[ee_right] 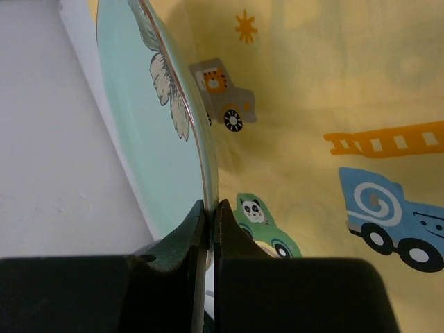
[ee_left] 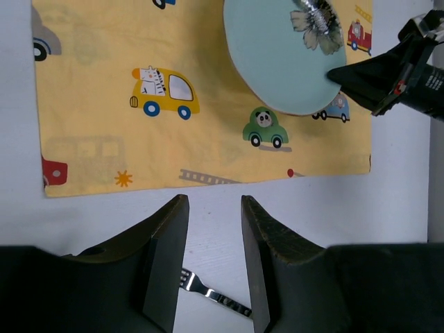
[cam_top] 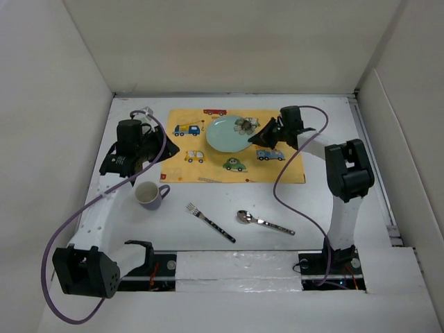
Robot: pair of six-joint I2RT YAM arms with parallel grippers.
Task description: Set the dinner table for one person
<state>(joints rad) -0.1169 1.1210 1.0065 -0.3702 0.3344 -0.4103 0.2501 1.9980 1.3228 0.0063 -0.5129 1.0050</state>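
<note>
White walled surface (cam_top: 312,208) lies under placemat (cam_top: 208,170). Right claw (cam_top: 254,140) pinching rim of plate (cam_top: 223,135), above placemat. Left claw (cam_top: 170,149) half-spread, empty, at placemat's left edge. One plate, one mug (cam_top: 148,195), one fork (cam_top: 210,222), one spoon (cam_top: 263,222); last three off placemat, on its arm side.

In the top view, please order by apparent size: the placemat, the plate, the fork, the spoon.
1. Yellow placemat.
2. Mint-green plate.
3. Fork and spoon: they look about equally long, so I leave them tied.
</note>
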